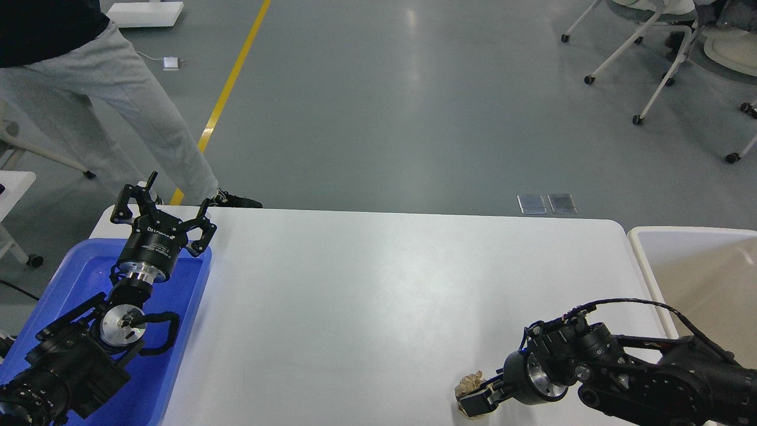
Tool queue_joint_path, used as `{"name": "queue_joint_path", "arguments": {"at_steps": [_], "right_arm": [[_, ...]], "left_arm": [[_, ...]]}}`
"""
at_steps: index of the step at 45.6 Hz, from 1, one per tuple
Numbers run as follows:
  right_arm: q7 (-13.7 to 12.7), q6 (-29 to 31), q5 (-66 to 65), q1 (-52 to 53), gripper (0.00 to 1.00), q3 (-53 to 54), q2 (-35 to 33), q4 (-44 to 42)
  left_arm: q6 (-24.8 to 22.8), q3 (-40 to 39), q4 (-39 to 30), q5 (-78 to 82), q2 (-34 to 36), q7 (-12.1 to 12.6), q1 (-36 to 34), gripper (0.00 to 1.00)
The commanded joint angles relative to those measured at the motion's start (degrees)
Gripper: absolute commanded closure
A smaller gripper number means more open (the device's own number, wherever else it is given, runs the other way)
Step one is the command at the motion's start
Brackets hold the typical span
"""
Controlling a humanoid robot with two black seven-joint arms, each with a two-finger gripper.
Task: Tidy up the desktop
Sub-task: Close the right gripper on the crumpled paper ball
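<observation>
The glossy white rectangular desktop with rounded corners (378, 296) fills the middle of the head view and is almost bare. The one loose item on it is a small crumpled tan wad, apparently paper (470, 387), lying near the front edge on the right side.

The right gripper (473, 405) is lowered against this wad. Its fingers appear to bracket the wad, but the head view does not show whether the jaws have closed on it. The posture suggests a pick for disposal.

The off-white rectangular bin with smooth matt walls (644, 260) stands just beside the desktop's right edge, probably placed there so waste travels a short path.

The left gripper (162, 210) is raised above the far rim of the blue plastic tray (195, 307) at the left end, jaws spread wide and holding nothing; this reads as a parked position.

A person in grey trousers (118, 100) stands beyond the desktop.
</observation>
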Motion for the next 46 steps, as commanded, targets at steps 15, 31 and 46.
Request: {"name": "queue_joint_path", "arguments": {"at_steps": [15, 31, 46], "right_arm": [[2.9, -1.1, -0.3, -2.0, 0.04, -0.5, 0.9, -1.3], [3.2, -2.2, -0.3, -1.5, 0.01, 0.0, 1.3, -1.4], [3.8, -4.9, -2.3, -2.2, 0.62, -1.3, 2.3, -3.6]], "left_arm": [[0.0, 0.0, 0.0, 0.0, 0.0, 0.0, 0.0, 0.00], [0.0, 0.0, 0.0, 0.0, 0.0, 0.0, 0.0, 0.00], [0.0, 0.0, 0.0, 0.0, 0.0, 0.0, 0.0, 0.00]]}}
